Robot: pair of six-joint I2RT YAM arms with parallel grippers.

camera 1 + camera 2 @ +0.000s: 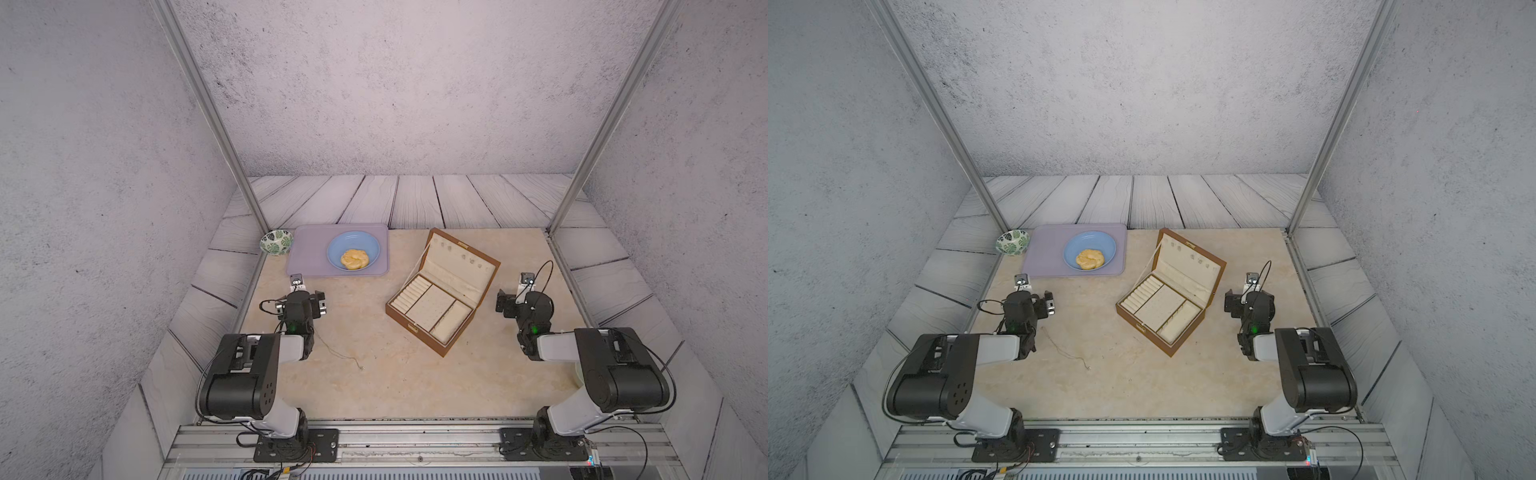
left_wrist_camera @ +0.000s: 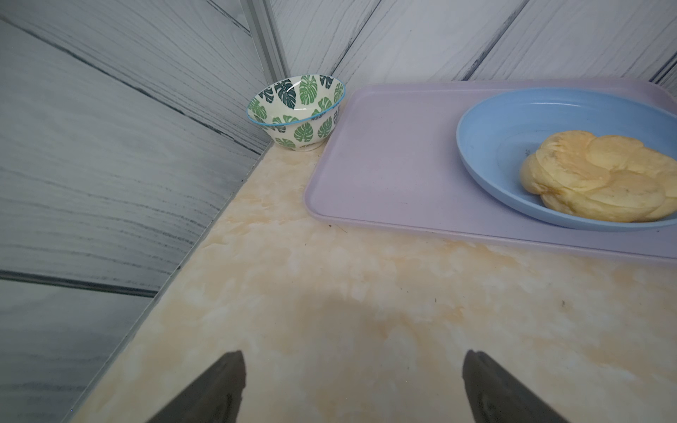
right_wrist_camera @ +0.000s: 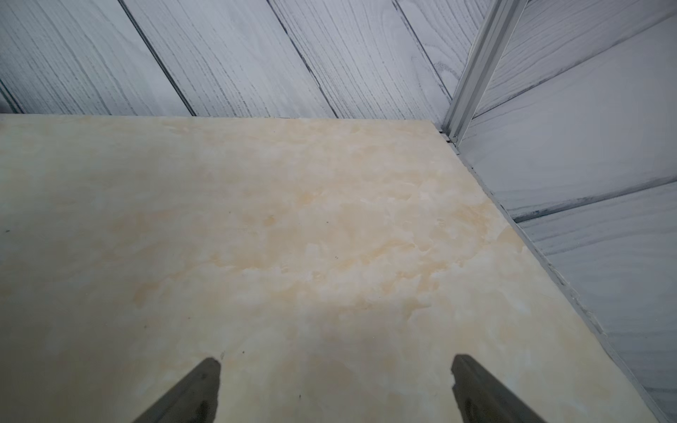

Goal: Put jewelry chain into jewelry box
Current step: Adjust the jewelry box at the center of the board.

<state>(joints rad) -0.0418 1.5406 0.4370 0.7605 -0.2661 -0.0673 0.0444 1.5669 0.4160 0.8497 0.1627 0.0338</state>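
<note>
Here, in a top view, the jewelry chain [image 1: 337, 353] lies loose on the desk [image 1: 395, 386], well apart from the open jewelry box [image 1: 430, 307]. Left wrist view: the left tool [image 2: 351, 366] is spread wide and empty. Right wrist view: the right tool [image 3: 335, 370] is likewise. Pickup has not yet begun, and the next move calls for a fine pinch on the strand.

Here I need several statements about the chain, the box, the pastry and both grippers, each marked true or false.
The jewelry box stands open. True.
The chain lies inside the box. False: it lies on the table, outside the box.
The left gripper is open and empty. True.
The right gripper is shut on the chain. False: it is open and holds nothing.
The pastry lies on the bare table. False: it sits on the blue plate on the tray.
</note>
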